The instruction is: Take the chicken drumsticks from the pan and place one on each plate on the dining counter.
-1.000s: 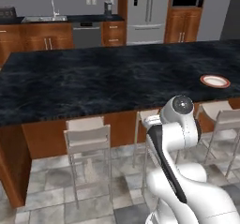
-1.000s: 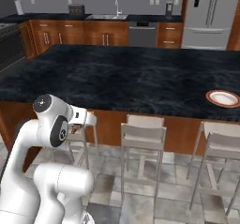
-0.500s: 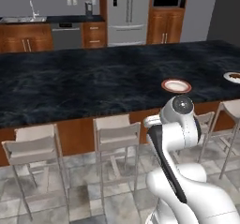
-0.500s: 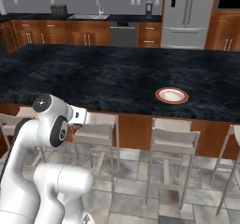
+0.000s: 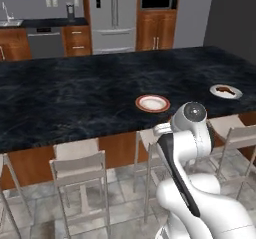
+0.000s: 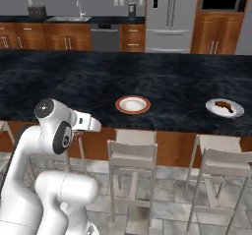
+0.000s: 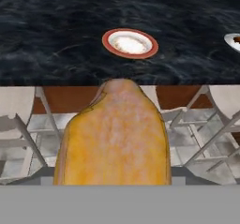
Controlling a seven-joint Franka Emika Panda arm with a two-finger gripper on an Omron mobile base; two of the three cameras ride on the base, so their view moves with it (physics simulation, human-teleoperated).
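My base has rolled right: the round orange-rimmed white plate (image 5: 152,103) sits nearer centre; my pincer grips the golden-tan drumstick (image 7: 114,136).

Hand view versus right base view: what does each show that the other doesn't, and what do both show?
Hand view: a golden-tan drumstick close up at the gripper, above the chairs and short of the counter.

Right base view: the white plate whole, with a dark drumstick on it, plus the arm, fridge and back cabinets.

Both: the dining counter and the orange-rimmed plate, which has no food on it.
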